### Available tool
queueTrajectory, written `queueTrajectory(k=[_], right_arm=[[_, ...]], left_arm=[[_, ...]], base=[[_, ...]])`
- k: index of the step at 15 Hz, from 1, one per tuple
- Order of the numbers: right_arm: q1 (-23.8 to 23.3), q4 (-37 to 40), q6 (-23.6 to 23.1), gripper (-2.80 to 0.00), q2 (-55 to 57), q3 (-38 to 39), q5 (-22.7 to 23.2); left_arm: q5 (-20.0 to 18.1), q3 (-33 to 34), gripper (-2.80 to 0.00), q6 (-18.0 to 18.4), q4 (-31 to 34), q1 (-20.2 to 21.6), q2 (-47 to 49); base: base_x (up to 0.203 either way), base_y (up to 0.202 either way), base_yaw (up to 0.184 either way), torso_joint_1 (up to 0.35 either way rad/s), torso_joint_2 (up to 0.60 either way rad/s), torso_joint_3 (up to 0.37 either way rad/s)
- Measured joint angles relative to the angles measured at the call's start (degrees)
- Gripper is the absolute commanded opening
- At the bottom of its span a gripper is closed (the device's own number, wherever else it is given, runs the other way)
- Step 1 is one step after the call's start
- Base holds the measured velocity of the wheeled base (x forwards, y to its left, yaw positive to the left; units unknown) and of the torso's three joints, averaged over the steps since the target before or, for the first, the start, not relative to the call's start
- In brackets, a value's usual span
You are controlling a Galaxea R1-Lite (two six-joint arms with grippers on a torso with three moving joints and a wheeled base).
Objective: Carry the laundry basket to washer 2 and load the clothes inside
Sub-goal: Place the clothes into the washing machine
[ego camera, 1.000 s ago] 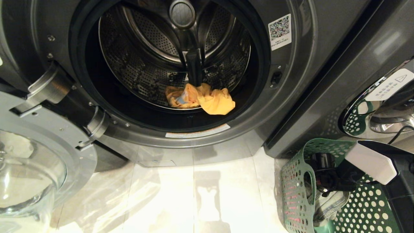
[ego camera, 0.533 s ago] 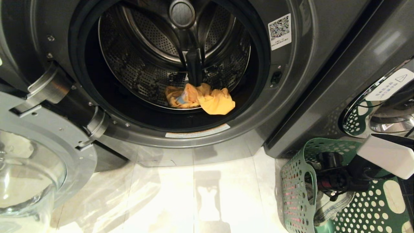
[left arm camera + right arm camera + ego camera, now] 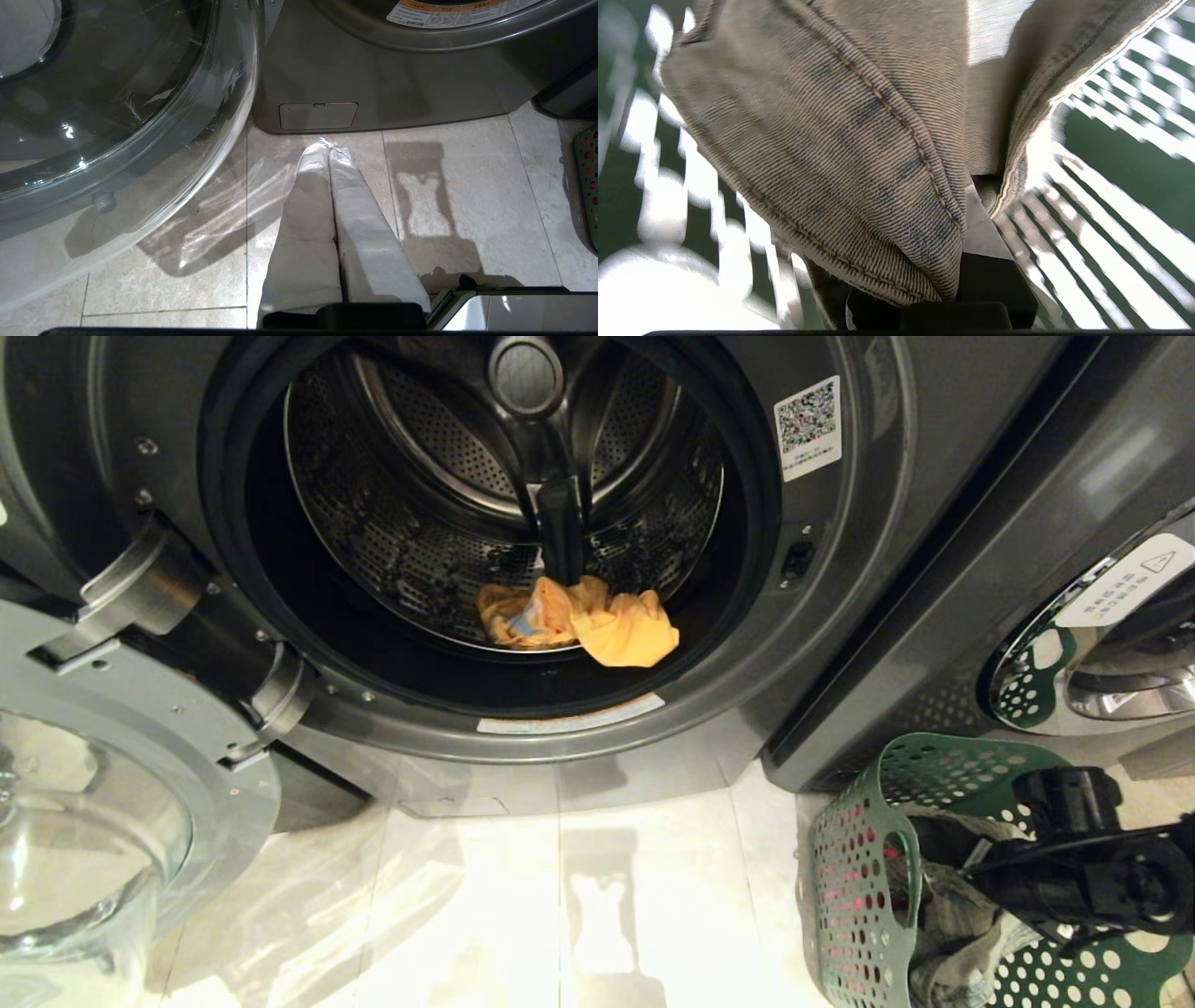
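The dark grey washer (image 3: 840, 569) in front of me has its door open; no numeral shows. A bright yellow garment (image 3: 607, 625) lies at the front of the drum. The green holed laundry basket (image 3: 850, 859) stands on the floor at the lower right. My right gripper (image 3: 957, 210) is inside it, shut on the faded denim piece (image 3: 822, 140), which drapes over its fingers. In the head view the denim piece (image 3: 952, 933) bunches under the black wrist (image 3: 1074, 877). Pink-red cloth (image 3: 845, 882) shows through the basket's holes. My left gripper (image 3: 329, 147) is shut and empty, low over the floor tiles.
The open glass door (image 3: 84, 840) swings out at the lower left, close beside the left gripper. A second washer (image 3: 1102, 644) with a chrome-ringed door stands right behind the basket. Pale floor tiles (image 3: 579, 896) lie between door and basket.
The right arm has risen: its white link has left the head view and the black wrist now sits further right. The denim has bunched up under it.
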Motion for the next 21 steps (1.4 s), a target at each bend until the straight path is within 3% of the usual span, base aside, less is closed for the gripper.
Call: queueTrajectory(k=[5,10,14,17,21], right_arm=[[0.4,0.2,-9.3,-2.80,-29.6,20.5,-4.9],[-0.2,-0.5,-28.5,-2.80,-56.9,25.8,-9.0],[2.7,-0.8,-42.6,-2.80,-67.6,18.3,-4.8],[7.9,-0.6,-45.5,-2.80,-69.1,8.2,-1.8],[21.6,-1.0,-46.2,-2.80,-65.1,-3.7,1.7]], left_arm=[[0.0,0.0,-2.80,0.0,0.0,0.0,0.0],[0.0,0.0,-2.80,0.0,0.0,0.0,0.0],[0.0,0.0,-2.80,0.0,0.0,0.0,0.0],[0.0,0.0,-2.80,0.0,0.0,0.0,0.0],[0.0,0.0,-2.80,0.0,0.0,0.0,0.0]], base=[[0.000,0.000,0.000,0.000,0.00,0.000],[0.000,0.000,0.000,0.000,0.00,0.000],[0.000,0.000,0.000,0.000,0.00,0.000],[0.000,0.000,0.000,0.000,0.00,0.000],[0.000,0.000,0.000,0.000,0.00,0.000]])
